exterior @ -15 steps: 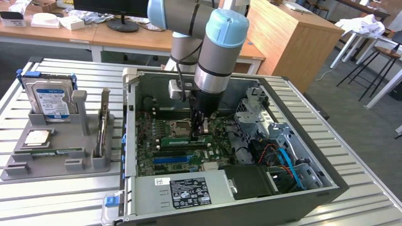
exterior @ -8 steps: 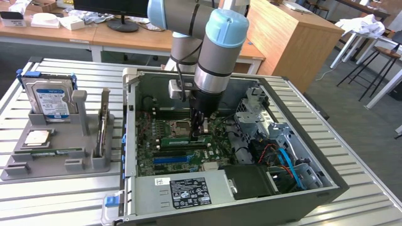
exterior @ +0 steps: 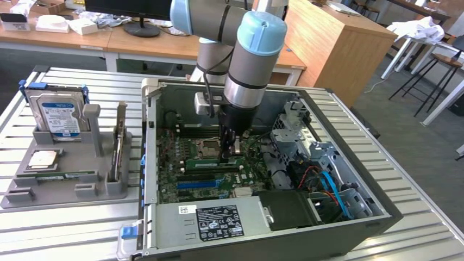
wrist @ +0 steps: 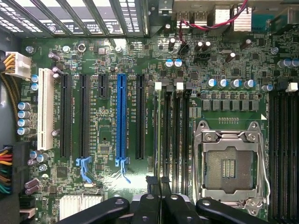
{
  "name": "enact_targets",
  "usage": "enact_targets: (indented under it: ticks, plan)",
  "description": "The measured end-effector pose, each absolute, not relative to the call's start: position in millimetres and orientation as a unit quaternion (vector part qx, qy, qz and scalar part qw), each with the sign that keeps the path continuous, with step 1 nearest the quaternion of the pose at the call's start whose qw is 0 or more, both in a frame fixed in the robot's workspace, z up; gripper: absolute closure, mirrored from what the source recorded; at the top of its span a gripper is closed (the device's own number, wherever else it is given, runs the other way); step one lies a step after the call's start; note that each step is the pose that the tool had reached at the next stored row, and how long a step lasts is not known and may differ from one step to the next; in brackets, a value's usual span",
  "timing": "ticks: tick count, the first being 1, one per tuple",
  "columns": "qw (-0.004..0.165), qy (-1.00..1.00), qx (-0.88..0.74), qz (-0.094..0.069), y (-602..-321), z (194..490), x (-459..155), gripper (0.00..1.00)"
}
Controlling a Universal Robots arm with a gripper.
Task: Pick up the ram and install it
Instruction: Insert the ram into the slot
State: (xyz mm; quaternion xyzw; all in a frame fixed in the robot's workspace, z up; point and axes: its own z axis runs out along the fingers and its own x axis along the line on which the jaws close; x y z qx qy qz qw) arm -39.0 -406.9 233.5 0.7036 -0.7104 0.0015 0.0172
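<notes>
An open computer case (exterior: 340, 117) fills the centre of the exterior view, its green motherboard (exterior: 181, 147) facing up. The arm reaches straight down into it from the top of the frame. The gripper (exterior: 230, 154) sits low over the board at mid-frame, fingers drawn together. In the wrist view the gripper (wrist: 158, 183) hangs over the black memory slots (wrist: 174, 135). The ram (exterior: 208, 162) lies just beside the fingertips, apparently seated in a slot; whether the fingers pinch it is unclear. At the exterior view's left, a grey tray (exterior: 22, 190) holds a second stick (exterior: 62, 175) and a hard drive (exterior: 58, 117).
</notes>
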Motion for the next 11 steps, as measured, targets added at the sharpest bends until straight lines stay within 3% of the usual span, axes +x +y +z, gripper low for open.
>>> enact_targets:
  ticks: [11]
  plan:
    - [0.017, -0.71, 0.704, 0.001, -406.4, 232.5, -39.0, 0.89]
